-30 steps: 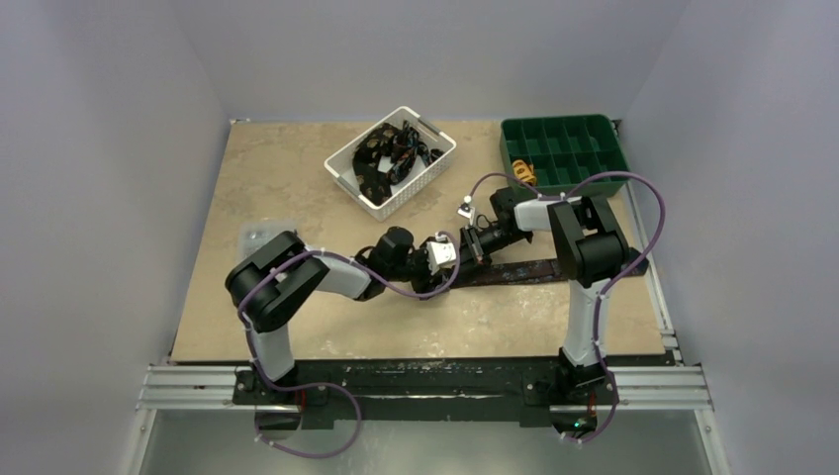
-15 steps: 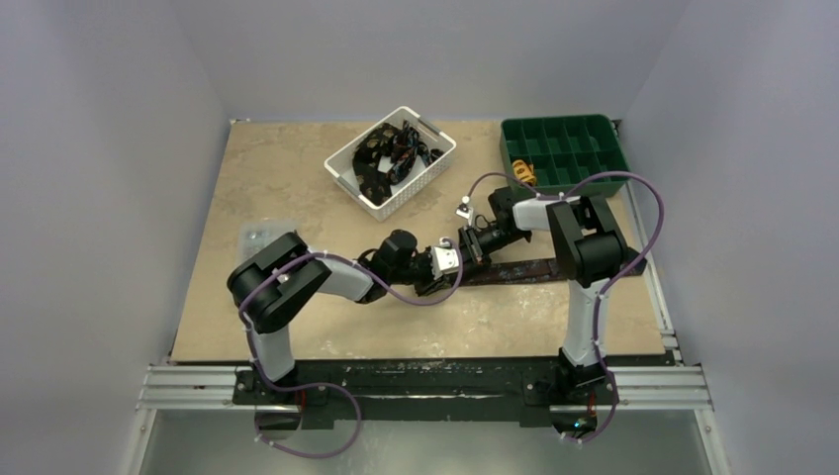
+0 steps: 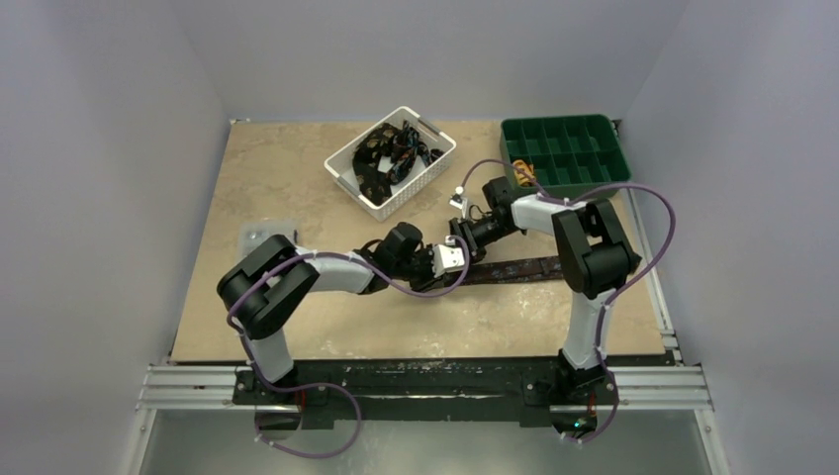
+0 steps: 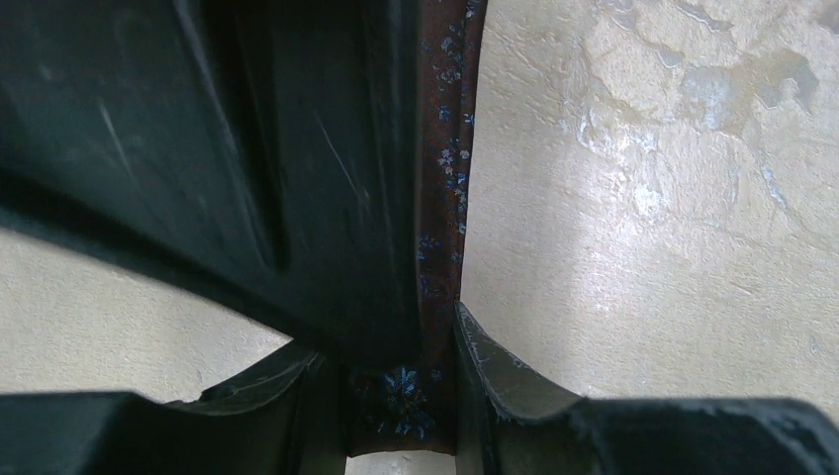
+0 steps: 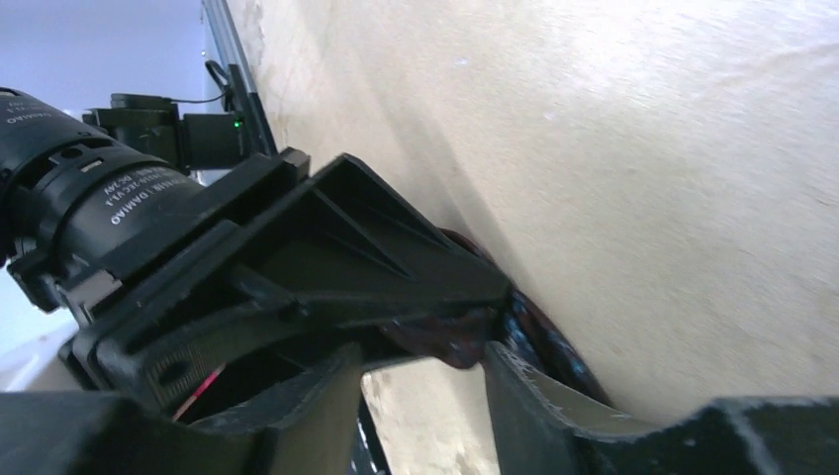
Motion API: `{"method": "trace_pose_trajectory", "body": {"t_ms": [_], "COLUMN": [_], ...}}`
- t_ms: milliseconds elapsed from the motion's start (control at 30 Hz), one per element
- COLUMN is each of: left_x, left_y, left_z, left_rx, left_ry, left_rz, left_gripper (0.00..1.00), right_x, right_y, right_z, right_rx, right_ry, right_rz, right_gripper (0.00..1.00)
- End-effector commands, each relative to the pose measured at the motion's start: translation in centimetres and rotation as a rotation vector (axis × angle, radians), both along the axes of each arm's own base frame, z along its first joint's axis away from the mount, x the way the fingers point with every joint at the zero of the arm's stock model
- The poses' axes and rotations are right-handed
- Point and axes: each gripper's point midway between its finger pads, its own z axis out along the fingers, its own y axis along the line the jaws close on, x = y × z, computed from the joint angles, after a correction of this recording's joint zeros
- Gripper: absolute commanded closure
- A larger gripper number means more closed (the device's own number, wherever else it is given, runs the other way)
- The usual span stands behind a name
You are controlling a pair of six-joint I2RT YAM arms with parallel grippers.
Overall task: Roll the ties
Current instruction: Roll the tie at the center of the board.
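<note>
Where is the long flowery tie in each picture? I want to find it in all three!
Top external: the tie lies flat on the tan table, just right of the middle, where the two arms meet.
Left wrist: the tie runs down the middle and ends between the left fingers at the bottom.
Right wrist: a bunched bit of the tie shows low and centre, under the left fingers.
Shared landmark: the tan table.

Top cam overhead, far; both wrist cams v. close, sharing tie (image 4: 442, 198).
</note>
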Motion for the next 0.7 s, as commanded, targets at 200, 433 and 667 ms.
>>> {"method": "trace_pose_trajectory", "body": {"t_ms": [200, 433, 667], "left_x": [-1.9, -1.6, -0.8], "left_y": [2.4, 2.4, 2.3], "left_z": [-3.4, -3.5, -2.0], "left_rx": [0.146, 0.167, 0.071], "left_ry": [0.124, 0.131, 0.135], "left_rz": [-0.011, 0.002, 0.051], "left_gripper": [0.74, 0.71, 0.49], "right_x": [-0.3, -0.3, -0.4], "right_y": [3.5, 2.6, 0.8], "right_z": [-0.6, -3.6, -5.0], "right_rx": [0.020, -0.077, -0.102], "right_ry": [0.001, 0.016, 0.021], "right_rz": [-0.046, -0.025, -0.012], "right_gripper": [0.46, 0.98, 1.00]}}
